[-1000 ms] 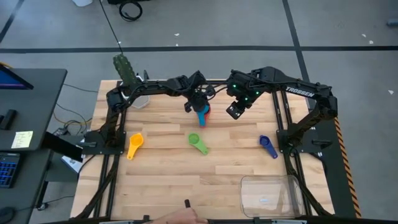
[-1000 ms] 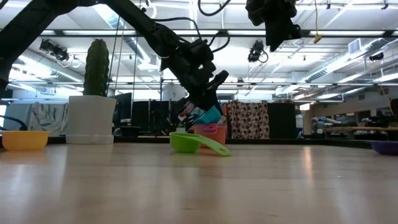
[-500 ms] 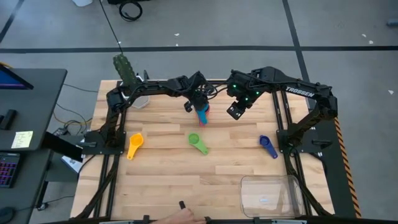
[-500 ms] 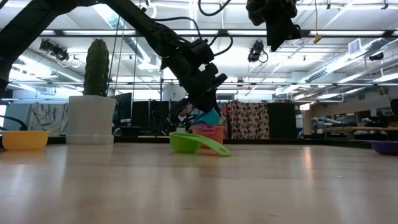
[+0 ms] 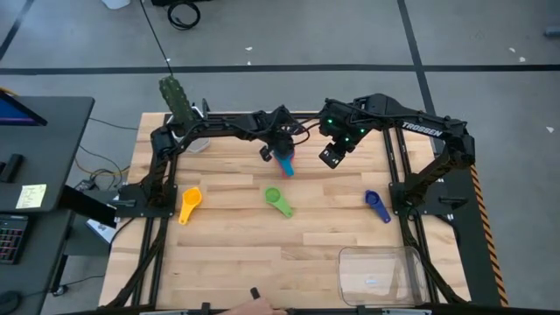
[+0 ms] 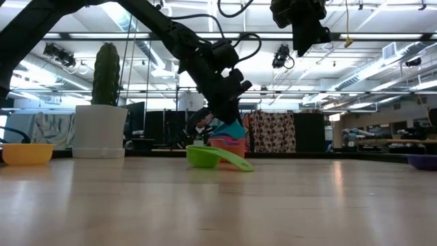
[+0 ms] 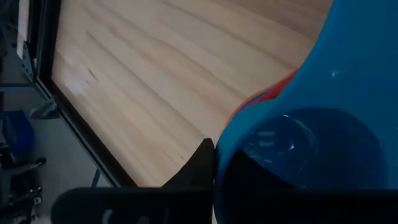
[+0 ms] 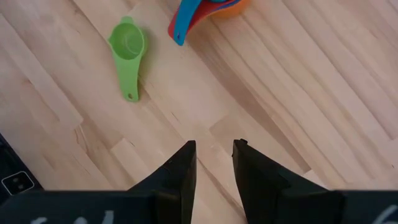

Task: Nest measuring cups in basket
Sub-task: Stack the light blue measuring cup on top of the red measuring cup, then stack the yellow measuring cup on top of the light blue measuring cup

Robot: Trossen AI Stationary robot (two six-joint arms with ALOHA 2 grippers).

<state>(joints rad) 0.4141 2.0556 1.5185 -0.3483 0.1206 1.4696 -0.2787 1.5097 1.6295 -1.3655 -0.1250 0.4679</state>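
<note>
My left gripper [image 5: 280,149] is at the far middle of the table, shut on a light blue measuring cup [image 5: 285,163]. The cup sits tilted in a red cup [image 6: 229,145]. My right gripper [image 8: 212,163] hangs open, high over the table to the right of them, with nothing between its fingers. A green cup [image 5: 277,199], a yellow-orange cup [image 5: 189,204] and a dark blue cup [image 5: 377,206] lie on their bowls on the wood. The clear basket [image 5: 381,271] stands at the near right. My left gripper holds the light blue cup at its bowl's wall [image 7: 225,155]. One finger [image 7: 198,167] shows outside the wall, and the other shows inside the bowl. The fingers slant down from the far left. The cup is tilted, resting in the red cup's rim [image 7: 264,98].
A white pot with a cactus [image 6: 101,130] stands at the far left corner. A person's hand [image 5: 254,302] shows at the table's near edge. Bare wood lies between the cups and the basket.
My left gripper has rolled at the wrist above the red cup, and the light blue cup has turned with it and lies a little lower over the red one. My right gripper has kept still.
</note>
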